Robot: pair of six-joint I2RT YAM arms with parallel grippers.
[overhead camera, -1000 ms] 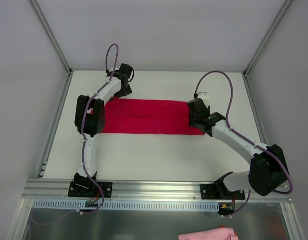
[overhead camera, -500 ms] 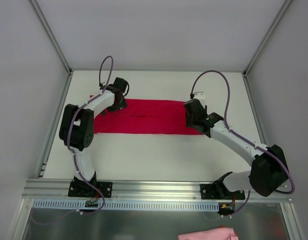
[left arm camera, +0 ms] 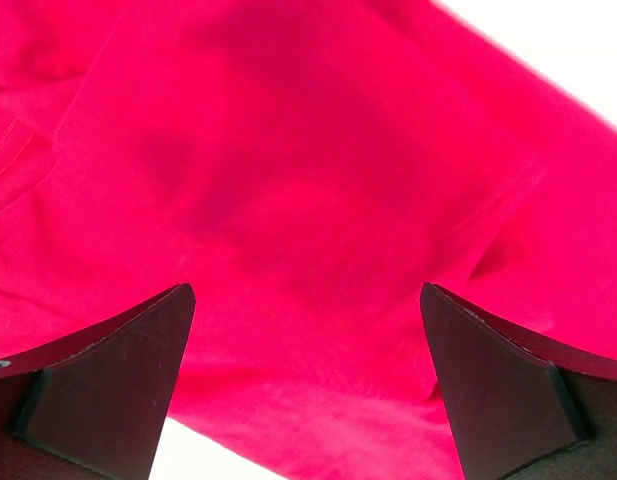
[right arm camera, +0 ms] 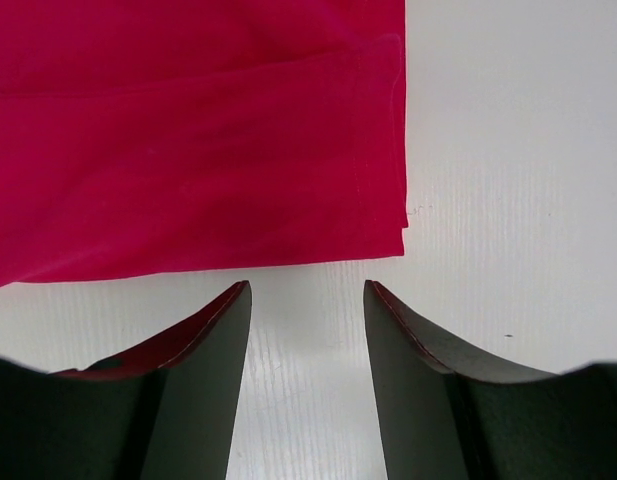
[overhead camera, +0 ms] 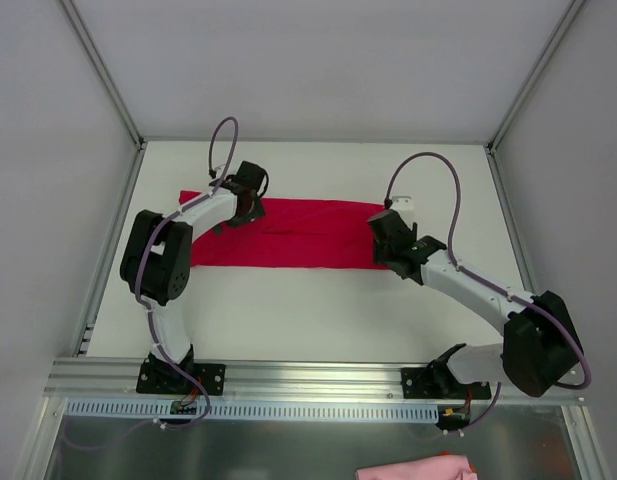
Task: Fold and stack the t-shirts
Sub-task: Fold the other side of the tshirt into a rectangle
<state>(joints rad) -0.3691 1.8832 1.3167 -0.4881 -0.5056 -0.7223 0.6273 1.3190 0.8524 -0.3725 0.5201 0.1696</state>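
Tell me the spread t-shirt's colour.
The t-shirt is plain crimson red; best seen in the left wrist view.

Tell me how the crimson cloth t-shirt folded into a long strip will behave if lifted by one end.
The crimson cloth t-shirt lies flat with soft creases, so it would probably sag limply. Its layered edges look loose, so the fold may open. Likely light, being thin.

T-shirt (overhead camera: 288, 233) soft matt cloth (faint creases); table (overhead camera: 318, 310) smooth white.
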